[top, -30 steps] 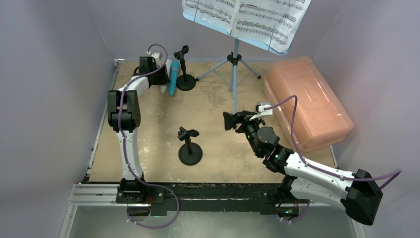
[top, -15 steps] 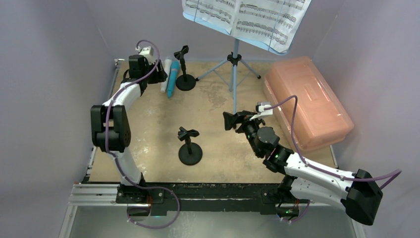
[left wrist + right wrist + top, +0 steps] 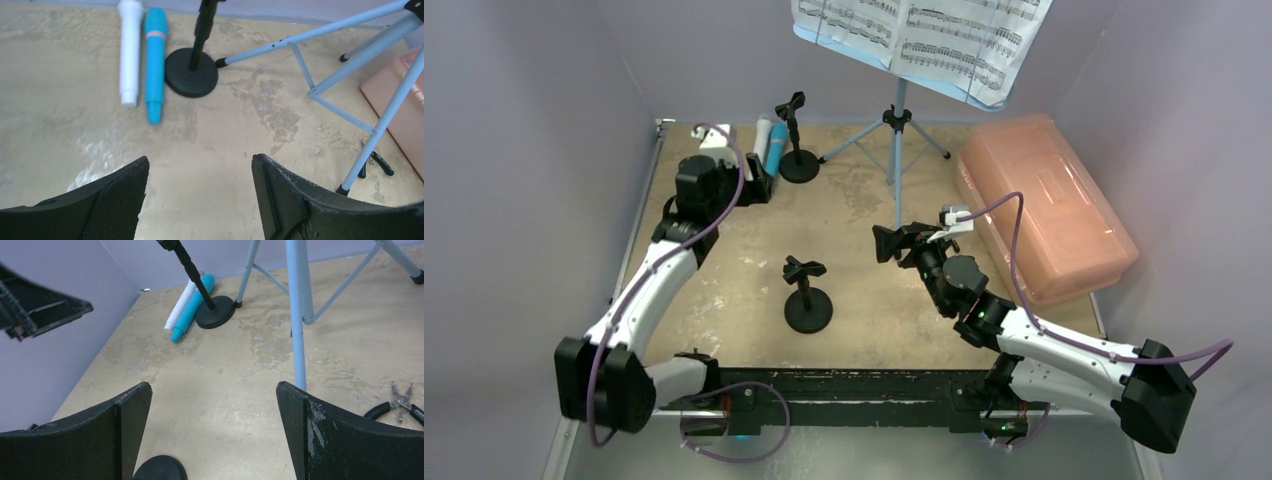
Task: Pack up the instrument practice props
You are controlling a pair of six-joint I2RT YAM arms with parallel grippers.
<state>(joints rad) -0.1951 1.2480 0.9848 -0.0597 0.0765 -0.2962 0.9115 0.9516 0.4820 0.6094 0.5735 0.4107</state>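
Note:
A white microphone and a blue microphone lie side by side on the table at the back left, next to a black mic holder. My left gripper hovers open and empty just short of them, also seen from above. A second mic holder stands mid-table. The light-blue music rack stands on its tripod at the back, carrying sheet-music pages. My right gripper is open and empty beside the tripod's near leg.
A pink translucent box lies shut along the right wall. Small black-handled pliers lie on the table near the tripod's near foot. Grey walls close in the left, back and right sides.
The left arm has drawn back toward me from the microphones and its jaws have spread wider. Both microphones lie about where they were. The right arm has not moved.

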